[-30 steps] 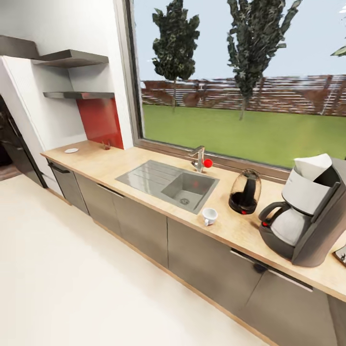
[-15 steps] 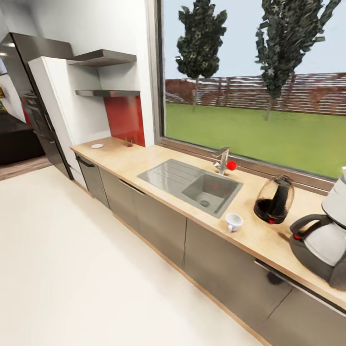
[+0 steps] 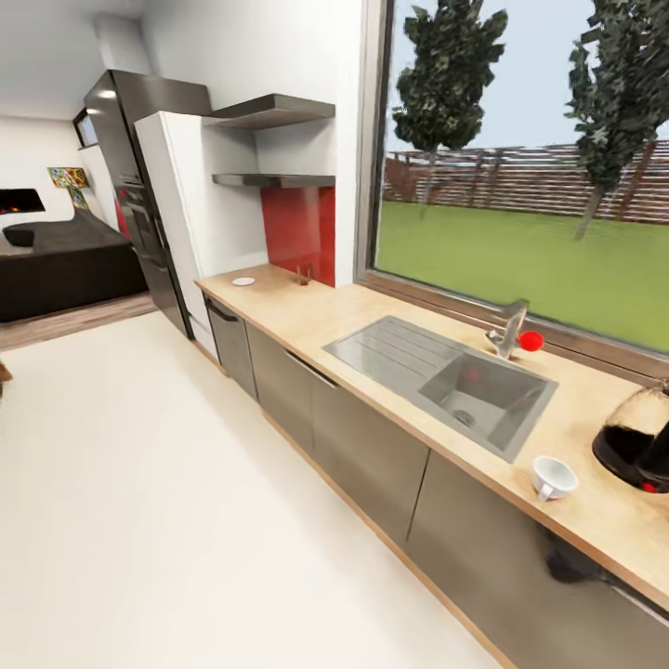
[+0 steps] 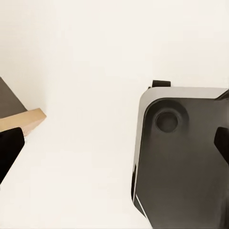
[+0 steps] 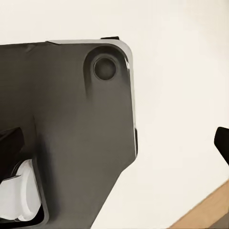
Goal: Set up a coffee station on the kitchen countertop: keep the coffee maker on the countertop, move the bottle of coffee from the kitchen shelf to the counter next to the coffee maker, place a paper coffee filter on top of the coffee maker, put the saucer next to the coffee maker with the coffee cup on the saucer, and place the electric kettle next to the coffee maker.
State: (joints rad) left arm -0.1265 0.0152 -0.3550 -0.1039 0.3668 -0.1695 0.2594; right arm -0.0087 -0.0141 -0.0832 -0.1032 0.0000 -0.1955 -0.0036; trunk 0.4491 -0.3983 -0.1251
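Only the camera has swung left; cup [image 3: 554, 478] sits bare beside kettle [image 3: 641, 437] at right, saucer [image 3: 243, 281] far left on the worktop [image 3: 372, 321]; claw states unreadable.

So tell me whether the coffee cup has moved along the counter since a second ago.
No. The coffee cup still sits in front of the sink's right corner; only the camera turned.

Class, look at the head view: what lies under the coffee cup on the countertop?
The coffee cup sits straight on the bare countertop, near the sink; no plate is beneath it. The saucer lies at the countertop's far end.
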